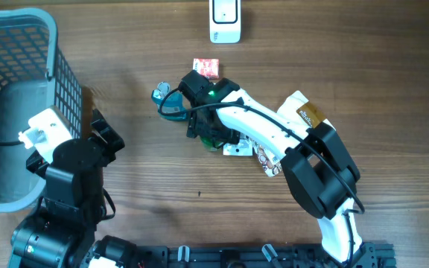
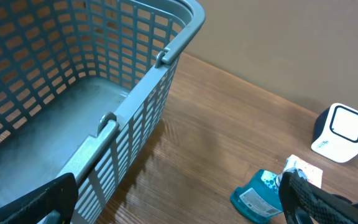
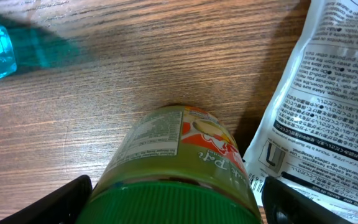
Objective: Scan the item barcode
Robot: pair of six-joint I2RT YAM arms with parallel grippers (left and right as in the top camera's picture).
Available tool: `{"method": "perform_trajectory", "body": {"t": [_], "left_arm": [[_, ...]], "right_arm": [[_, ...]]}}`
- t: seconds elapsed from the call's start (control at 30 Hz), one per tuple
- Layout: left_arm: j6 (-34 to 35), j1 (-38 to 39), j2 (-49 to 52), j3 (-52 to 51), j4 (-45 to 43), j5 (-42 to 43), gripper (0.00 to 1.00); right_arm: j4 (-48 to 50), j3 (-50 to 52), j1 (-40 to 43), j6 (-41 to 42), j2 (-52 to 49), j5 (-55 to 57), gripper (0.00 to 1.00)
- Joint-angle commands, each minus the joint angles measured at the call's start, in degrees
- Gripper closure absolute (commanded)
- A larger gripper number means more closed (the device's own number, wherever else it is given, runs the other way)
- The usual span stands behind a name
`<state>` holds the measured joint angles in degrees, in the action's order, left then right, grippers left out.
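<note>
Illegible fine print on white pouch

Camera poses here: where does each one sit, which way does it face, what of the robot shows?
Overhead: above the table, facing straight down; left arm and right arm both show.
Left wrist: on the left arm, facing obliquely across the table at the basket and scanner; left fingertips in the bottom corners.
Right wrist: on the right arm, close above the green-lidded can; right fingertips flank it.
Shared: overhead and left wrist both show basket, scanner, teal item.
</note>
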<state>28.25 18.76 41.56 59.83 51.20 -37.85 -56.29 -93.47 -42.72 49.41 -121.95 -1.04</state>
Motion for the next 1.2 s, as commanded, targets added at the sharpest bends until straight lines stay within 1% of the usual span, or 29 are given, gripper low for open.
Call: {"method": "perform_trajectory", "body": {"t": [0.0,0.4,0.63,0.77,0.9,1.03,1.07,1.17], "left_arm": [[1.0,-0.3,-0.3,0.0,0.1,-0.2,0.00],[1.0,-0.3,-0.3,0.0,0.1,-0.2,0.00],[1.0,-0.3,-0.3,0.0,0.0,-0.2,0.00],[1.0,-0.3,-0.3,0.0,0.0,-0.2,0.00],[1.0,-0.3,-0.3,0.0,0.0,-0.2,0.00],[1.0,-0.3,-0.3,0.0,0.0,-0.2,0.00],[1.0,-0.3,-0.3,0.0,0.0,-0.2,0.00],[1.0,-0.3,-0.3,0.0,0.0,-0.2,0.00]], "right_arm": [[0.0,0.3,-0.1,-4.0,-1.3,0.4,0.12],[0.0,0.5,-0.1,-4.9,-1.4,-0.3,0.12],[3.0,3.3,-0.1,-4.9,-1.4,-1.0,0.12],[3.2,3.6,-0.1,-5.2,-1.4,-0.9,0.16],[3.4,3.6,-0.1,-5.9,-1.4,-0.9,0.23],[3.6,3.5,-0.1,-5.9,-1.4,-0.9,0.27],[3.5,3.5,-0.1,-6.0,-1.4,-1.0,0.30],[3.1,3.4,-0.1,-6.0,-1.4,-1.4,0.31]]}}
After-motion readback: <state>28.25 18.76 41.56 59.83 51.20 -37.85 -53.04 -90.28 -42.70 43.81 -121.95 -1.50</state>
